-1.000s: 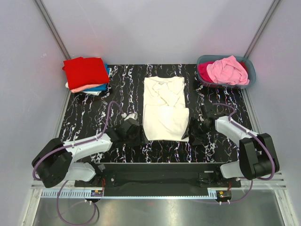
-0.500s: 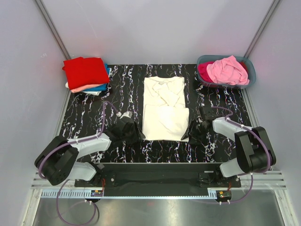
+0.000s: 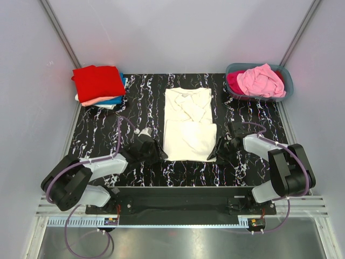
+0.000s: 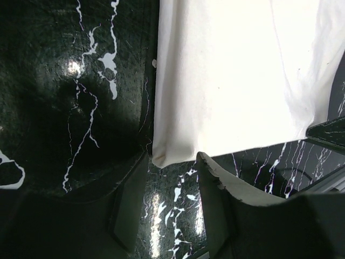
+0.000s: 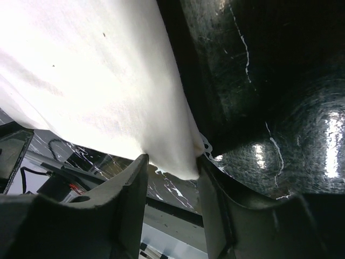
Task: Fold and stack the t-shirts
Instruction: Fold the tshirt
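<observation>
The cream t-shirt [image 3: 188, 124] lies flat at the middle of the counter [image 3: 97, 129]. It is partly folded, with the collar end far and the hem end near. My left claw [image 4: 172, 159] is positioned low on the counter at the near left corner of this shirt. Its jaws stand partly apart, at a medium width, and the cloth corner sits at their mouth between the two fingertips [image 4: 215, 189]. Bare counter shows in the gap behind the corner, so no pinch is made on that side. My right claw [image 5: 171, 162] is positioned at the near right corner of the same shirt. Its jaws also stand partly apart, with the corner hanging down between them and meeting both inner faces near the tips. Counter surface remains visible through the rest of that gap, so I read this claw as not clamped on the cloth. Both arms reach inward from the near edge, one on each side of the shirt. A folded stack is located at the far left corner of the counter, with a red t-shirt [image 3: 98, 81] on top and salmon [image 3: 94, 101] and blue [image 3: 114, 100] layers beneath it. At the far right corner stands a grey-blue tub [image 3: 257, 99], which holds a crumpled pink t-shirt [image 3: 261, 80] over a magenta t-shirt [image 3: 233, 81].
</observation>
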`<control>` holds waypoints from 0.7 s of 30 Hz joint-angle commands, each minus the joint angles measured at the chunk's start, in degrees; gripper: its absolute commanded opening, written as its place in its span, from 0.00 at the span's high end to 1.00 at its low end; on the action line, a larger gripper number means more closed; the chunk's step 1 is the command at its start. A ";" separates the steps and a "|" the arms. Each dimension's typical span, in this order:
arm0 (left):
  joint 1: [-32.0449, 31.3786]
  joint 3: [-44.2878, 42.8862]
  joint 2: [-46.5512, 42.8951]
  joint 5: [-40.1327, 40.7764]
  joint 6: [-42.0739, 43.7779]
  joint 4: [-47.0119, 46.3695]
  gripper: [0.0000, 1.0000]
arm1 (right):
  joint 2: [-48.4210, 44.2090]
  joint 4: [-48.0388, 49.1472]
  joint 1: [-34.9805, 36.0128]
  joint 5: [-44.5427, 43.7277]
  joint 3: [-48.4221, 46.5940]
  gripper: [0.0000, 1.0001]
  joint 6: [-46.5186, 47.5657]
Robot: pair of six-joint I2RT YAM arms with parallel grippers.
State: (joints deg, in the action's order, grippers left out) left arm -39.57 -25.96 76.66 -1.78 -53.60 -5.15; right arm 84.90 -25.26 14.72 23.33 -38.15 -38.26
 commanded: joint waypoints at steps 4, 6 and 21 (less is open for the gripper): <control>0.11 1.52 1.56 -0.15 -0.01 1.37 0.53 | -0.26 -0.32 0.22 -9.18 1.94 0.47 0.20; 0.11 1.43 2.08 -0.42 0.08 1.37 0.53 | -0.53 -0.41 0.22 -9.71 2.12 0.47 -0.15; 0.11 0.64 4.55 -0.86 0.52 0.31 0.70 | 0.35 1.35 0.22 -9.18 2.91 0.81 -0.85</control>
State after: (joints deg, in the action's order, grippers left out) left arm -39.48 -25.80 79.15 -3.05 -54.02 -8.29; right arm 83.70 -24.23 14.85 19.77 -36.84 -39.94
